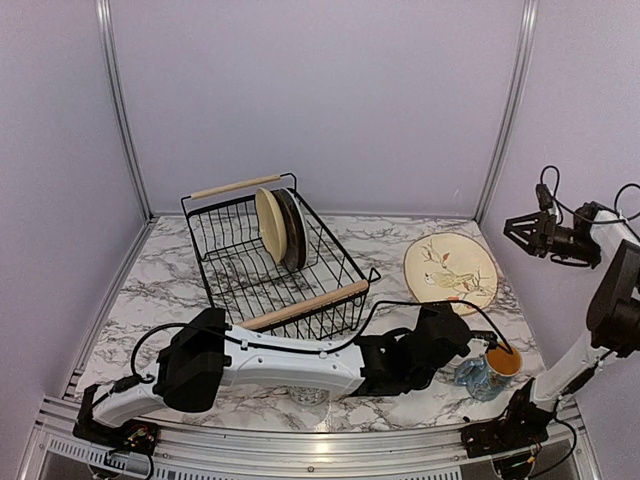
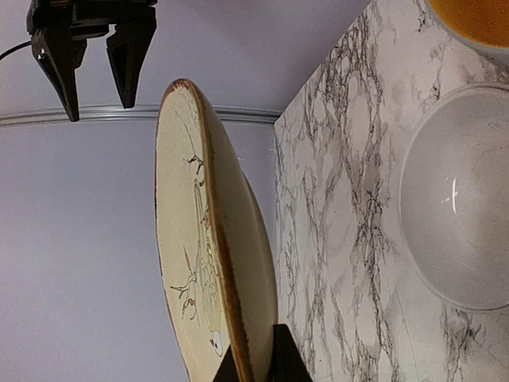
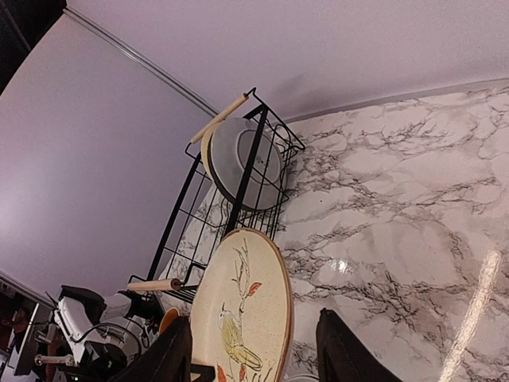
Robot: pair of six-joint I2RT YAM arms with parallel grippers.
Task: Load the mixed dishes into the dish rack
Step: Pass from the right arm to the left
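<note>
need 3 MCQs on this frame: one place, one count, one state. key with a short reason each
1. Where is the cream bird plate relative to the dish rack?
A. standing inside it
B. outside it, to its right, held up above the marble table
C. hanging from its far handle

2. How many plates stand in the dish rack?
A. none
B. three
C. four

3. What is the left gripper doing?
A. shut on the bird plate's rim
B. open above the rack
C. shut on the rack's near handle

Key:
1 B: the top view shows it held up over the marble, clear of the wire.
2 B: a tan plate, a dark grey plate and a whitish plate stand upright side by side.
3 A: the left wrist view shows the rim pinched between the fingers.
</note>
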